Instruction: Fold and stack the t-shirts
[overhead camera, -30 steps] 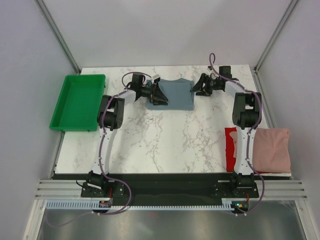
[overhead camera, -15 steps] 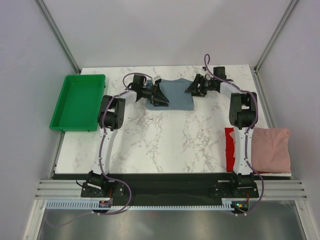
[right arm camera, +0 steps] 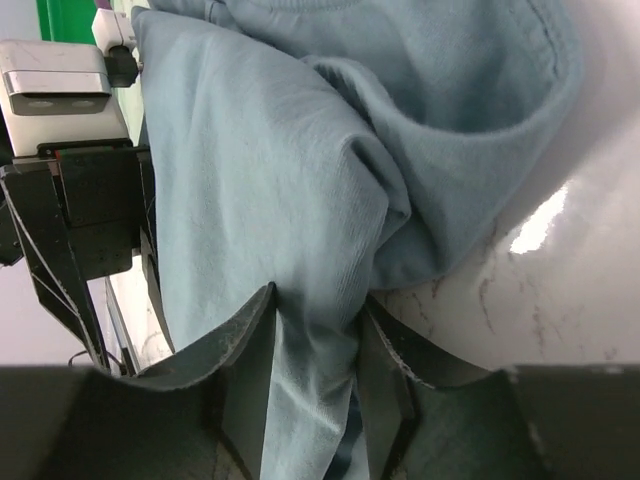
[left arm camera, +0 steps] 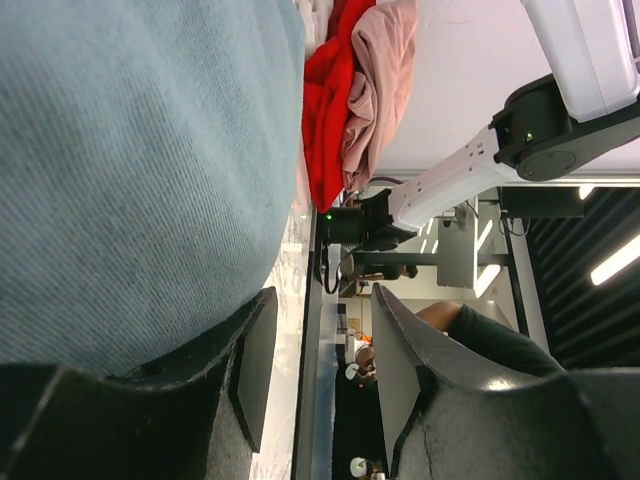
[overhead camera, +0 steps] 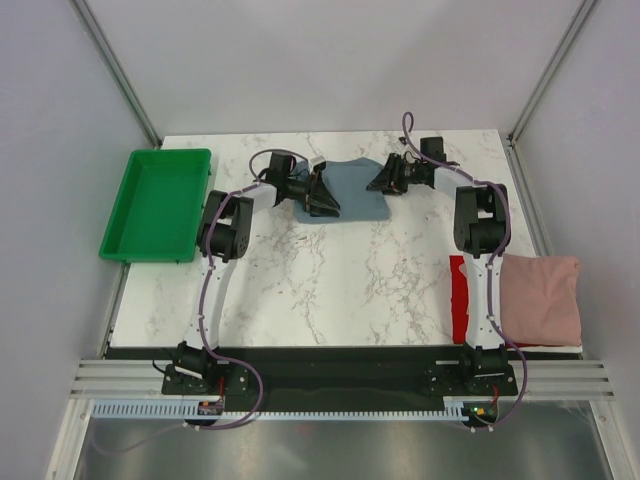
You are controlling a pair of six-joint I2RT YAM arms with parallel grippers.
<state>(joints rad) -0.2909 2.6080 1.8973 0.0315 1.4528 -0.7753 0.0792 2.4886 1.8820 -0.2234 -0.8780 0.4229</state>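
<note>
My right gripper (right arm camera: 312, 365) is clamping a fold of the large slate blue-grey cloth t-shirt (overhead camera: 356, 192), which is lying at the far middle of the white marble table (overhead camera: 330, 280). My left gripper (left arm camera: 318, 375) is low over its left half, jaws apart, nothing between them.

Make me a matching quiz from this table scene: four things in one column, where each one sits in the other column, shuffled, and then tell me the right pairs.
Things
1. blue-grey t-shirt
2. pink t-shirt
3. red t-shirt
4. green tray

Places
A. at the table's left edge, far half
B. near right corner, the outer of two shirts lying together
C. far middle of the table
D. near right corner, the inner of two shirts lying together

Pairs: 1-C, 2-B, 3-D, 4-A
</note>
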